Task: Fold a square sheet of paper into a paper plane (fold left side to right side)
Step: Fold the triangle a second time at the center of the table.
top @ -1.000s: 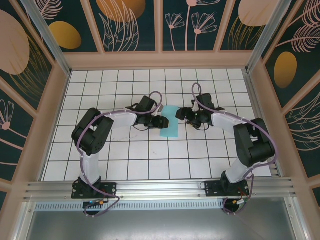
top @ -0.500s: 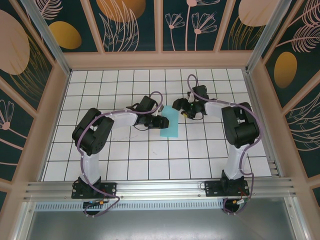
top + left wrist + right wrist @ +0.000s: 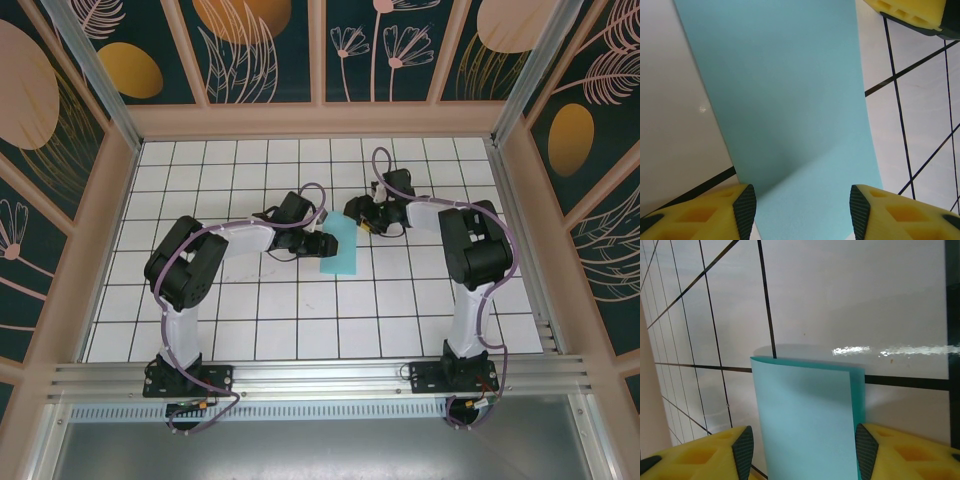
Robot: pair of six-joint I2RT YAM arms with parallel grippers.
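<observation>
We are counting two arms, two tools and one sheet. Nearest to us, the left arm and the right arm are rising from a rail along the near edge of the desk. Rows of open white grid tiles are lying between their bases and the work.

Farther in, both arms are bending toward the middle. There the sheet is lying on the desk as a narrow turquoise strip, its long edges running near to far. The left tool is sitting at the strip's left edge, and the right tool at its far right corner. Open tiles are stretching from the strip to the walls on every side.

In the left wrist view the left tool is standing about half wide, its fingers straddling the sheet and gripping nothing. A yellow finger of the right tool is showing at the sheet's far corner.

In the right wrist view the right tool is also standing apart, and the sheet is spanning the gap between its pads. We cannot tell whether the pads are touching its edges. Two layers are showing, the lower one peeking out along one long side.

Farthest off, patterned wall panels are closing in the desk.
</observation>
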